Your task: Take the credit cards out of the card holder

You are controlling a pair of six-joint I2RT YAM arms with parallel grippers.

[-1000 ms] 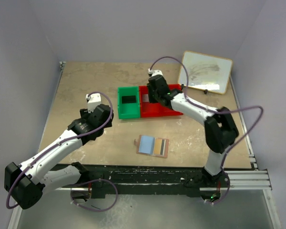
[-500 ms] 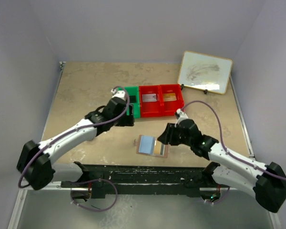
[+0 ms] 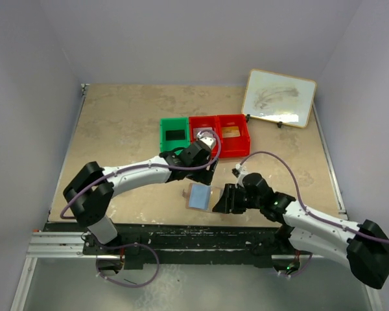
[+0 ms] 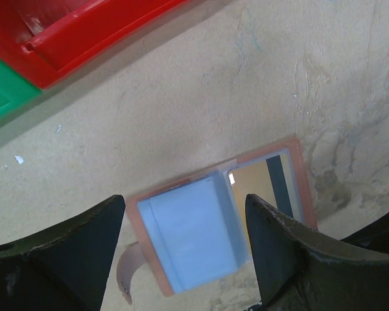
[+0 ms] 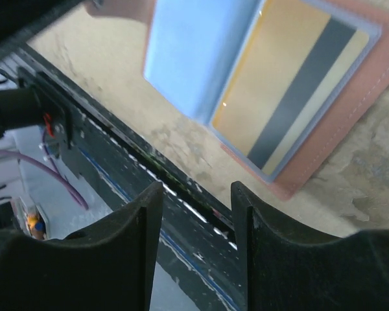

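Tan-pink leather-like card holder point(image 3: 200, 196) lies open flat on the table point(image 3: 117, 129), pale blue inside up. All positions below are given relative to it.

One credit card point(image 4: 272, 188) shows in it: gold with a black stripe, inside a clear pocket point(image 5: 324, 84) on the half nearest my right gripper point(image 5: 196, 191). A blue flap point(image 4: 188, 233) covers the other half, and I can't tell whether more cards sit under it.

Left gripper point(image 4: 183, 202) hangs directly above the holder, jaws wide apart, nothing between them. Right gripper is low, just beside the holder's card-side edge, jaws parted and empty. No contact that I can see.

Red bin point(image 3: 233, 144) sits beyond the holder on the far side, with something gold and card-like in one compartment.

Handling, my read:
- The card is thin, stiff, light and slick, so it will slip out of a shallow pinch.
- Its flat faces are shut in by the pocket, so I'd grab the exposed edge at the pocket mouth. I can't tell which side that is from here.
- The holder is soft and light, so it will likely drag or fold when I pull.
- One gripper should pin the tan border while the other draws the card straight out along the pocket — no twisting.
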